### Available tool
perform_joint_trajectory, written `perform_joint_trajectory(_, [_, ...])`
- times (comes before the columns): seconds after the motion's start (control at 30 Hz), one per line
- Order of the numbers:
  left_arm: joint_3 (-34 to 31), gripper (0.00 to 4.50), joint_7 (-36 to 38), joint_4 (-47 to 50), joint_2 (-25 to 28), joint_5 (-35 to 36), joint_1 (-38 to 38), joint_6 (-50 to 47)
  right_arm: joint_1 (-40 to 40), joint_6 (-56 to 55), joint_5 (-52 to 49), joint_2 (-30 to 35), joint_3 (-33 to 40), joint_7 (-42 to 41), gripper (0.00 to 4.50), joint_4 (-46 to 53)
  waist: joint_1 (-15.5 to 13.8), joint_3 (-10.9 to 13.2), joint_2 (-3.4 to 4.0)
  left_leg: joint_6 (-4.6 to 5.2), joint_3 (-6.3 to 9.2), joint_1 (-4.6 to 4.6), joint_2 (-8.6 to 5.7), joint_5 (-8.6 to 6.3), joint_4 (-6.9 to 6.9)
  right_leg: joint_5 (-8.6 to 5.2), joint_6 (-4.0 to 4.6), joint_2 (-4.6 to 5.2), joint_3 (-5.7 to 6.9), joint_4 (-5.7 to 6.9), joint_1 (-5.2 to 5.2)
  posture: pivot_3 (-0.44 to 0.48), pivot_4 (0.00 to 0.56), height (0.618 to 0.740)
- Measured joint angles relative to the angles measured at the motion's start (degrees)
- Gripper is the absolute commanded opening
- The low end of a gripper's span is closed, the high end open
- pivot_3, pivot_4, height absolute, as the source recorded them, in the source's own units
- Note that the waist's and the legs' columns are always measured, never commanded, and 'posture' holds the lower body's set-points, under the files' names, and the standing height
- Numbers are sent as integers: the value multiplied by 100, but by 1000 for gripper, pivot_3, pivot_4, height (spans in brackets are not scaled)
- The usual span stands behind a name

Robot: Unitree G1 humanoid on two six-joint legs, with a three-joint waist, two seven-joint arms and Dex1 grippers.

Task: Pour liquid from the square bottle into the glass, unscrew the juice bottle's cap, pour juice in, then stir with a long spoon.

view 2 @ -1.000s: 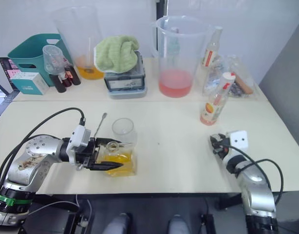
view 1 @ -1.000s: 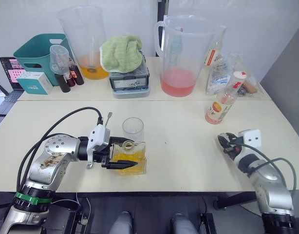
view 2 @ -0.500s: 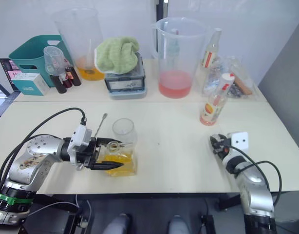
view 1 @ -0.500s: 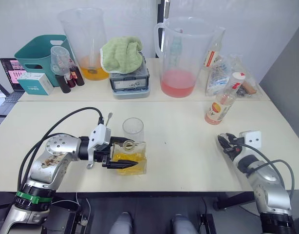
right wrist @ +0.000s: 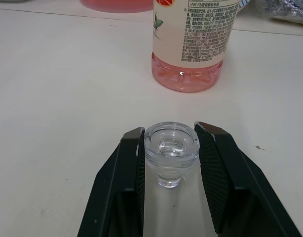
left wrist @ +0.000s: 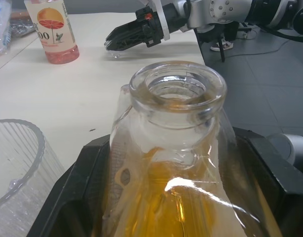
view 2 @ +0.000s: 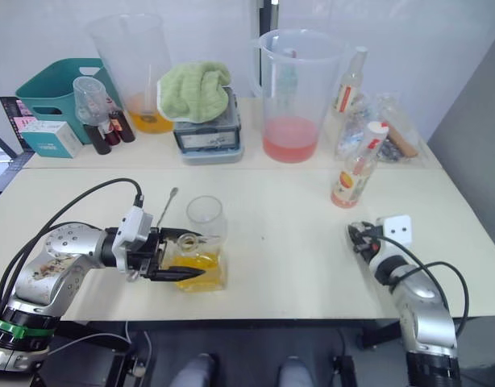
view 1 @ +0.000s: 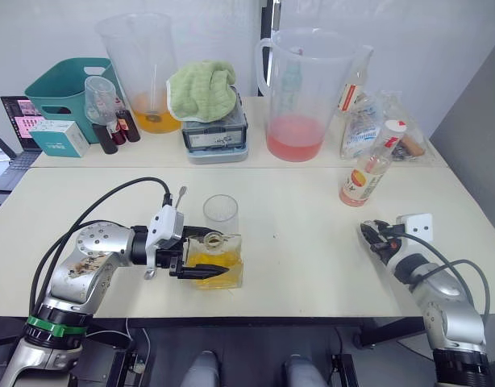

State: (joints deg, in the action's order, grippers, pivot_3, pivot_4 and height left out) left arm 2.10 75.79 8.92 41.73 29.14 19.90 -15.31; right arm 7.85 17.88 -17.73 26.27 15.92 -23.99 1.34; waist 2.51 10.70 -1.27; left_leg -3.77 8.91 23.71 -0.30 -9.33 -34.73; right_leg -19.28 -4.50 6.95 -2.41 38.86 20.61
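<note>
Left gripper (view 1: 201, 260) at the near left of the table (view 1: 296, 266), black fingers (left wrist: 87, 190) set on either side of the square bottle (view 1: 216, 260), gripping its body; bottle upright on the table, mouth open (no stopper in the neck), yellow-orange liquid in its lower part. The glass (view 1: 221, 215) just beyond the bottle at about 12 o'clock from it, upright, standing very close, contact not clear. The long spoon (view 1: 172, 211) flat on the table at about 10 o'clock from the bottle, its length partly hidden behind the left wrist.

Right gripper (view 1: 375, 235) low over the near right of the table, at about 3 o'clock from the bottle and well apart; fingers (right wrist: 123, 185) closed on a small clear glass stopper (right wrist: 171, 148), its knob up and its foot at the table surface. The juice bottle (view 1: 368, 172) upright at about 12 o'clock from the right gripper, near it, pinkish-orange juice (right wrist: 188, 75) in its base, white cap (view 1: 396, 126) on top.

Along the far side of the table: two big clear pitchers (view 1: 302, 89) (one with orange liquid, one with pink), a green cloth (view 1: 201, 87) on a grey box, a teal bin (view 1: 66, 85).
</note>
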Motion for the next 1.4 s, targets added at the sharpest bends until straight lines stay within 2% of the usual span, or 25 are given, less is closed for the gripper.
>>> perform_joint_trajectory(0.07, [0, 2830, 0, 0, 0, 1, 1, -1, -7, -50, 6, -27, 6, 21, 1024, 10, 0, 0, 0, 0, 0, 0, 0, 0, 0, 0, 0, 0, 0, 0, 0, 0, 150, 740])
perform_joint_trajectory(0.1, [0, 2830, -1, 0, -1, 1, 3, -2, -11, -93, 12, -51, 6, 35, 2067, 12, 0, 0, 0, 0, 0, 0, 0, 0, 0, 0, 0, 0, 0, 0, 0, 0, 150, 740])
perform_joint_trajectory(0.33, [3, 2830, -2, 3, -1, 3, 17, -34, -18, -336, 64, -99, 15, 48, 4381, 37, 0, 3, 4, 0, 0, 1, 0, 0, 1, 0, 0, 0, -1, 0, 1, 0, 150, 740])
perform_joint_trajectory(0.37, [3, 2830, -3, 4, -1, 3, 20, -48, -18, -367, 68, -99, 15, 48, 4500, 37, 0, 3, 5, 0, 0, 1, 0, 0, 1, 0, 0, 0, -1, 0, 1, 0, 150, 740])
perform_joint_trajectory(0.6, [-2, 2830, -25, 35, 0, 12, 31, -127, -110, -524, 84, -60, 10, -21, 4500, 220, -2, 4, 6, 0, 0, 1, 0, 0, 2, 0, 0, 0, -1, -1, 2, 0, 150, 740])
perform_joint_trajectory(0.83, [-221, 2830, -161, 314, 162, 134, -185, -387, -167, -93, -178, 273, -102, -349, 4500, 1598, 37, 9, 14, 1, 0, 4, 12, -1, 9, -1, 1, -10, -2, -2, 10, 0, 150, 740])
perform_joint_trajectory(1.0, [-799, 2830, -319, 779, 602, 413, -678, -755, -150, 731, -674, 526, -496, -596, 4500, 2681, 72, 11, 14, 1, 0, 11, 16, -1, 17, -3, 5, -13, -3, -2, 24, 0, 150, 740])
perform_joint_trajectory(1.17, [-1540, 2830, -447, 1166, 1019, 842, -1044, -1214, 148, 1387, -1056, 551, -1132, -712, 4500, 3265, 52, 14, 11, 1, 0, 12, 19, -1, 18, -3, 6, -15, -3, -2, 28, 0, 150, 740])
perform_joint_trajectory(1.4, [-2201, 2830, -338, 916, 1505, 912, -1223, -1333, 499, 1837, -1254, 439, -1815, -754, 4500, 3462, 8, 17, 5, 1, 0, 14, 20, -1, 22, -3, 8, -18, -3, -2, 35, 0, 150, 740])
